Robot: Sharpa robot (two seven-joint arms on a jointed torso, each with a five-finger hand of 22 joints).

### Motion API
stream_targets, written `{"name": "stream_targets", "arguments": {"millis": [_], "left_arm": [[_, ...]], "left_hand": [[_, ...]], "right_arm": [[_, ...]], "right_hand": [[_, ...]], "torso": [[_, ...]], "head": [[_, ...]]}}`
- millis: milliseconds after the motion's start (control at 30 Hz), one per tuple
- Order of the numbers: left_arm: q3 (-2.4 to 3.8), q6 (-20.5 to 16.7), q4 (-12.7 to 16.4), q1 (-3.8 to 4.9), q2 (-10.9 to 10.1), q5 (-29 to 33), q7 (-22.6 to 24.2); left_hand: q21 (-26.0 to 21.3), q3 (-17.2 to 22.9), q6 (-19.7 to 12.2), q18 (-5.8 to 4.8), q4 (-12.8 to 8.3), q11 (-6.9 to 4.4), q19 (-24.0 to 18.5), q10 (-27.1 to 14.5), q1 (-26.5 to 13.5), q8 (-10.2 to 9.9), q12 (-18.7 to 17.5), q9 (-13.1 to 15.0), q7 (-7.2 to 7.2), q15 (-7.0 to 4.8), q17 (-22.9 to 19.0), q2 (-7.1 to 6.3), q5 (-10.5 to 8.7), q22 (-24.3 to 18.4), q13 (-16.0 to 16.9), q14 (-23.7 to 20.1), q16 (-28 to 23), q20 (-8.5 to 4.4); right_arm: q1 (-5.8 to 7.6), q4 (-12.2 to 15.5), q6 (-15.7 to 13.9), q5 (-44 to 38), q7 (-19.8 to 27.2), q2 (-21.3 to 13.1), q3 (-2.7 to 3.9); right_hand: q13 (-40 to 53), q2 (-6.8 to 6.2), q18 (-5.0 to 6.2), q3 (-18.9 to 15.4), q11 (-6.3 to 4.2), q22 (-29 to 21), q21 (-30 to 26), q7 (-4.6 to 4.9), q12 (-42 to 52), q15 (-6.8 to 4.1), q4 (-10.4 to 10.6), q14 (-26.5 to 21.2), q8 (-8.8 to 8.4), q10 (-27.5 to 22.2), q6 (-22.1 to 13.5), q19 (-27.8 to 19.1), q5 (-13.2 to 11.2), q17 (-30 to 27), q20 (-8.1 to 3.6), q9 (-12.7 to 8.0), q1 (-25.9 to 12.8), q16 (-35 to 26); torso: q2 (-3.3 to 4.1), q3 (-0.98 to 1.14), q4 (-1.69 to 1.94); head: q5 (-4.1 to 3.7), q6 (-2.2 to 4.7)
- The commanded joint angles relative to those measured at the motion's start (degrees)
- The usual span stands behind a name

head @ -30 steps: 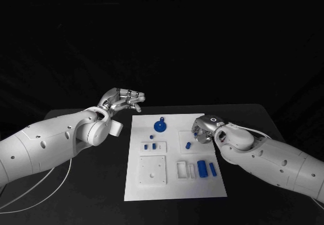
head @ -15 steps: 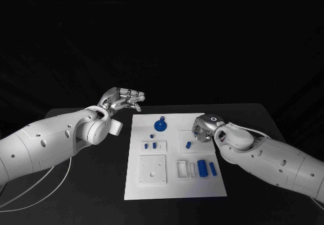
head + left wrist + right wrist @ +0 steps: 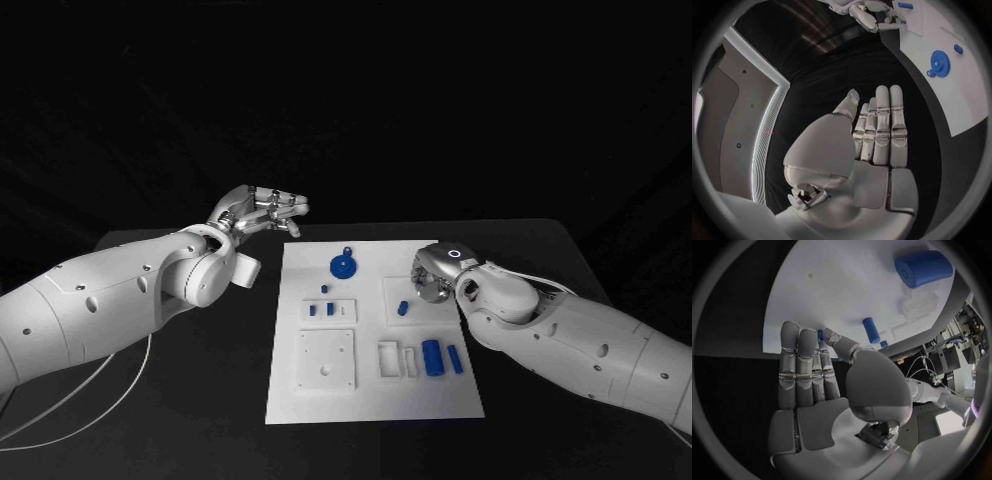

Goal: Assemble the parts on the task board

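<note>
The white task board (image 3: 372, 395) lies in the middle of the black table. On it are a blue gear (image 3: 343, 266), small blue parts (image 3: 329, 311), a blue peg (image 3: 404, 309), a blue cylinder (image 3: 431, 352) and a blue bar (image 3: 454, 360). My right hand (image 3: 434, 274) hovers low over the board's far right part. In the right wrist view its thumb and a finger pinch a small blue part (image 3: 821, 334), with the other fingers straight. My left hand (image 3: 264, 212) is raised beyond the board's far left corner, fingers apart, holding nothing. The gear (image 3: 939, 61) also appears in the left wrist view.
White blocks stand on the board: a square plate (image 3: 326, 362) at the near left and a narrow holder (image 3: 388, 360) beside the cylinder. A white cable (image 3: 87, 385) trails under my left arm. Bare black table (image 3: 188, 400) lies on both sides of the board.
My right hand has shifted very slightly over the far right of the board. The left hand and the parts on the board have stayed where they were.
</note>
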Motion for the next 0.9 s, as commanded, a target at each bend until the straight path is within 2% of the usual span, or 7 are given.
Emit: {"name": "stream_targets", "arguments": {"millis": [33, 267, 333, 400, 500, 767, 900], "left_arm": [[0.06, 0.85, 0.03, 0.07, -0.02, -1.16, -0.02], [0.06, 0.63, -0.22, 0.07, -0.23, -1.97, -0.15], [0.05, 0.46, -0.38, 0.07, -0.22, -2.05, -0.20], [0.05, 0.36, -0.71, 0.07, -0.15, -2.11, -0.23], [0.05, 0.16, -1.31, 0.07, -0.04, -2.15, -0.22], [0.05, -0.42, -2.54, 0.08, 0.14, -2.18, -0.09], [0.05, -0.56, -2.69, 0.08, 0.21, -2.17, -0.04]], "left_hand": [[0.25, -0.43, -0.30, 0.35, -0.05, 0.00, 0.17, -0.34, -0.15, -0.06, -0.02, -0.07, 0.17, 0.33, 0.07, 0.38, 0.09, -0.08, -0.07, 0.00, -0.17, 0.28], [0.25, -0.56, -0.47, 0.38, -0.10, 0.06, 0.16, -0.54, -0.07, -0.02, -0.01, -0.04, 0.24, 0.35, 0.10, 0.32, 0.07, -0.15, -0.07, -0.01, -0.17, 0.31], [0.25, -0.58, -0.53, 0.38, -0.10, 0.07, 0.17, -0.57, -0.07, -0.03, -0.01, -0.05, 0.25, 0.35, 0.10, 0.32, 0.08, -0.15, -0.07, -0.01, -0.17, 0.31], [0.27, -0.71, -1.19, 0.40, -0.08, 0.16, 0.20, -0.75, -0.11, -0.24, -0.02, -0.13, 0.47, 0.38, 0.11, 0.23, 0.08, -0.18, -0.07, 0.01, -0.17, 0.33], [0.26, -0.74, -1.28, 0.43, -0.09, 0.18, 0.21, -0.84, -0.05, -0.05, 0.01, -0.05, 0.47, 0.40, 0.12, 0.25, 0.07, -0.21, -0.05, 0.01, -0.18, 0.35], [0.26, -0.88, -1.35, 0.46, -0.06, 0.22, 0.21, -0.96, -0.06, 0.06, 0.01, -0.04, 0.48, 0.42, 0.13, 0.20, 0.06, -0.28, -0.05, 0.01, -0.20, 0.39], [0.26, -0.88, -1.35, 0.46, -0.06, 0.22, 0.21, -0.96, -0.06, 0.06, 0.01, -0.04, 0.48, 0.42, 0.13, 0.20, 0.06, -0.28, -0.05, 0.01, -0.20, 0.39]], "right_arm": [[-0.01, -0.06, -0.93, -2.29, -1.95, -0.11, 0.03], [-0.02, 0.71, -2.80, -2.38, -1.92, -0.24, 0.04], [-0.02, 1.15, -3.07, -2.37, -1.88, -0.36, 0.09], [0.00, 1.67, -3.21, -2.23, -1.79, -0.57, 0.29], [0.04, 2.27, -3.29, -1.84, -1.58, -0.80, 0.92], [0.59, 4.79, -3.03, -0.25, -1.02, -1.83, 3.32], [0.74, 7.21, -3.23, 0.77, -0.79, -2.60, 4.38]], "right_hand": [[0.41, 0.77, 1.01, 0.18, -1.14, 0.36, -0.37, -0.08, 0.20, -0.21, 0.04, 0.10, -0.21, 1.39, 0.27, 0.00, 0.15, 0.14, -0.27, 0.12, 0.51, -0.35], [0.44, 0.63, 1.01, 0.44, -1.17, 2.01, -1.41, -0.11, 0.21, -0.31, 0.27, 0.31, -0.20, 1.60, 0.28, 0.57, 0.14, 0.73, -0.37, 0.44, 0.79, -0.66], [0.46, 0.55, 0.99, 0.22, -1.24, 2.37, -1.61, -0.17, 0.18, -0.41, 0.44, 0.35, -0.21, 1.85, 0.45, 0.67, 0.13, 0.84, -0.45, 0.57, 0.96, -0.73], [0.46, 0.53, 0.97, 0.13, -1.27, 2.55, -1.72, -0.19, 0.21, -0.42, 0.51, 0.34, -0.20, 1.93, 0.52, 0.72, 0.14, 0.89, -0.46, 0.63, 1.10, -0.79], [0.46, 0.43, 0.93, 0.29, -1.30, 3.01, -2.04, -0.22, 0.20, -0.44, 0.63, 0.39, -0.21, 2.06, 0.60, 0.88, 0.14, 1.05, -0.50, 0.73, 1.17, -0.88], [0.46, 0.17, 0.91, 0.46, -1.37, 4.57, -3.35, -0.28, 0.20, -0.50, 0.90, 0.51, -0.23, 2.20, 0.66, 1.35, 0.14, 1.60, -0.55, 0.97, 1.21, -1.11], [0.47, 0.09, 0.90, 0.52, -1.39, 5.64, -4.33, -0.30, 0.21, -0.52, 0.96, 0.56, -0.21, 2.32, 0.75, 1.77, 0.14, 1.89, -0.57, 1.07, 1.19, -1.29]], "torso": [[0.01, -0.03, 0.01], [0.03, 0.00, 0.06], [-0.01, -0.02, 0.03], [-0.05, -0.02, 0.01], [-0.11, -0.10, 0.03], [-0.15, -0.24, -0.09], [-0.10, -0.20, -0.05]], "head": [[-0.04, -0.07], [-0.16, -0.02], [0.02, -0.15], [0.24, 0.13], [0.15, 0.36], [-0.16, 0.41], [0.04, 0.61]]}}
